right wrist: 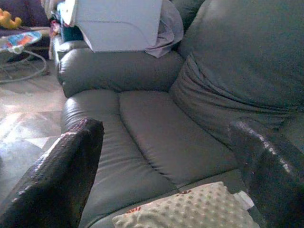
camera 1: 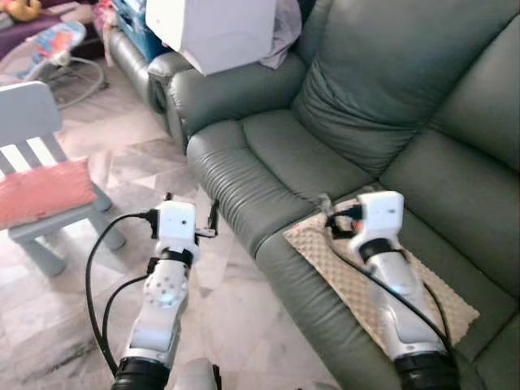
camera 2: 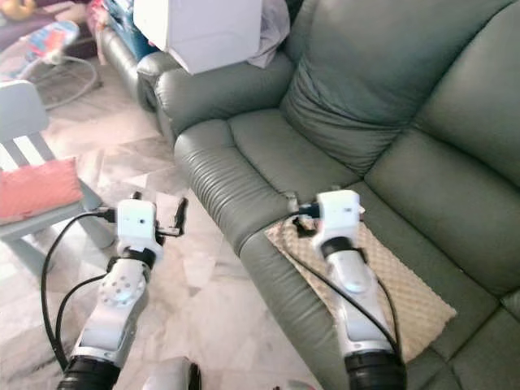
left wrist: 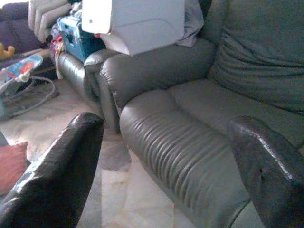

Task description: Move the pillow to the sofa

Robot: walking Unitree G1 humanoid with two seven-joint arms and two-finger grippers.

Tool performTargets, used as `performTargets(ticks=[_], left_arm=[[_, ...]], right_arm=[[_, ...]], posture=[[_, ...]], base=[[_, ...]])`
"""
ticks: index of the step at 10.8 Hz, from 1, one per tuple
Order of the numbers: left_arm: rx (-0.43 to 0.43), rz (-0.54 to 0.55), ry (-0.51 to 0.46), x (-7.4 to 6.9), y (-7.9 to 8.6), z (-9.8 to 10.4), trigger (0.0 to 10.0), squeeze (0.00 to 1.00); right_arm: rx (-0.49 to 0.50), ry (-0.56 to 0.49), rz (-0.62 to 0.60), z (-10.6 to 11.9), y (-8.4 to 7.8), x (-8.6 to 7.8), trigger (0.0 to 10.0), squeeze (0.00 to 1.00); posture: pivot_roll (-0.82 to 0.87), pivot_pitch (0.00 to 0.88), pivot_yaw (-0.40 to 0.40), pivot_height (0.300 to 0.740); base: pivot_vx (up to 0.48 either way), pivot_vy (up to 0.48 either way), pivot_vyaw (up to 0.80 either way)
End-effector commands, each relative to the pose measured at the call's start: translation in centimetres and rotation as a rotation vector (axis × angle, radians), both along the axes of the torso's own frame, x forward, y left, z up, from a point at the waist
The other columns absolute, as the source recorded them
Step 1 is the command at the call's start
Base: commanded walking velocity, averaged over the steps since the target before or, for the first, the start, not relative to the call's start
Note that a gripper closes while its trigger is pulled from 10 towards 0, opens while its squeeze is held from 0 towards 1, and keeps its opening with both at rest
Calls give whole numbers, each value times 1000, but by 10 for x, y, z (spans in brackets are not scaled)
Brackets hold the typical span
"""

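A flat beige pillow with a bumpy dotted fabric (camera 1: 382, 284) lies on the seat of a dark green leather sofa (camera 1: 325, 154), near the seat's front edge, on the cushion beside the one next to the armrest. The right arm reaches over the pillow, and the right gripper (right wrist: 166, 166) points forward well above the pillow with its two black fingers (right wrist: 57, 175) spread wide and holding nothing.

The left gripper (left wrist: 171, 166) is held over the pale marble floor (camera 1: 97, 317) in front of the sofa's front edge, its fingers (left wrist: 57, 175) also spread wide and empty.

A white box (camera 1: 219, 32) sits on the sofa's armrest with a grey cloth (camera 1: 284, 32) beside it. On the floor to the left stands a small pale blue chair (camera 1: 32, 122) carrying a pink cushion (camera 1: 45, 191). Farther back is a colourful baby bouncer (camera 1: 57, 49).
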State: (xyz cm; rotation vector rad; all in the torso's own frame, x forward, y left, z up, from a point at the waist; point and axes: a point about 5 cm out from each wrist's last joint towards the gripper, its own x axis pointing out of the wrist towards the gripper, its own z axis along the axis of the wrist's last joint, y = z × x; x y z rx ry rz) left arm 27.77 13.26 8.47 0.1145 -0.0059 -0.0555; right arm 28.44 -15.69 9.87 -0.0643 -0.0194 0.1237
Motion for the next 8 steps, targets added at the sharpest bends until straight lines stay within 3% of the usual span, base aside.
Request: performTargets(ticks=[1,2,3,4,8], left_arm=[[12,29,9,0,11,0,10000,0],[30,40,23,-2,14,-2,10000,0],[37,48,17,-2,17,-2,10000,0],[46,57,19,-2,19,-2,10000,0],[86,76,-3,-2,21,1,10000,0]], right_arm=[[9,-15,25,3,8,0,10000,0],[-86,-12,-31,0,1,-1,10000,0],[-118,-34,-75,-2,-2,-1,10000,0],[-60,-33,-70,-3,-1,-1,10000,0],[-31,-10,-55,-3,0,0,10000,0]], posture=[[2,82,-33,740],[3,85,-34,740],[5,96,-35,740],[5,96,-35,740],[14,93,-38,740]], base=[[0,480,0],[0,480,0],[0,480,0],[0,480,0],[0,480,0]])
